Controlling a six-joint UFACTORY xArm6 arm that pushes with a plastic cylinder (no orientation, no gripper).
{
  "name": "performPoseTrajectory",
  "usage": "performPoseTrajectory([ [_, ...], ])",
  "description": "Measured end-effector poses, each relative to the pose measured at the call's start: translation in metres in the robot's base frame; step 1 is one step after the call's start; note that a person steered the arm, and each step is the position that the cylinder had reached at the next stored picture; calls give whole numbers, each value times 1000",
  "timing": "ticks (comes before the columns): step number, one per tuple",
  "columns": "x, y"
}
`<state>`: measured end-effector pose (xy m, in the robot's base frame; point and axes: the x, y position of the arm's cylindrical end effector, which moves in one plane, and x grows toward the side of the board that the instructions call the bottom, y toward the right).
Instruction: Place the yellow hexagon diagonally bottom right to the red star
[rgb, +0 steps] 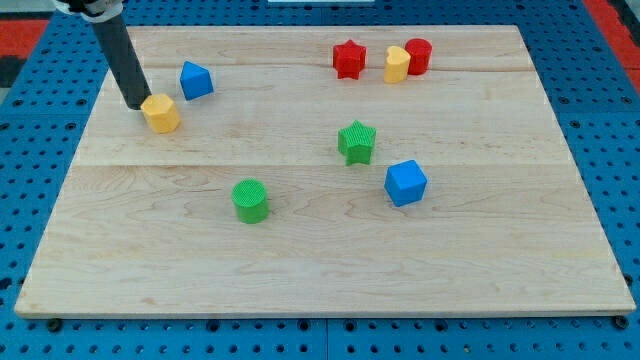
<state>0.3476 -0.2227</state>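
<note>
The yellow hexagon (161, 113) lies at the view's upper left of the wooden board. My tip (135, 104) is right against its left side, touching or nearly so. The red star (349, 59) lies near the view's top, right of centre, far to the right of the hexagon. The dark rod rises from the tip toward the view's top left.
A blue block (195, 79) sits just up and right of the hexagon. A yellow block (397, 64) and a red cylinder (418, 55) sit right of the star. A green star (356, 141), a blue cube (405, 182) and a green cylinder (250, 200) lie mid-board.
</note>
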Motion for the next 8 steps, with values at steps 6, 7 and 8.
performPoseTrajectory([
  [6, -1, 131],
  [7, 15, 131],
  [8, 39, 134],
])
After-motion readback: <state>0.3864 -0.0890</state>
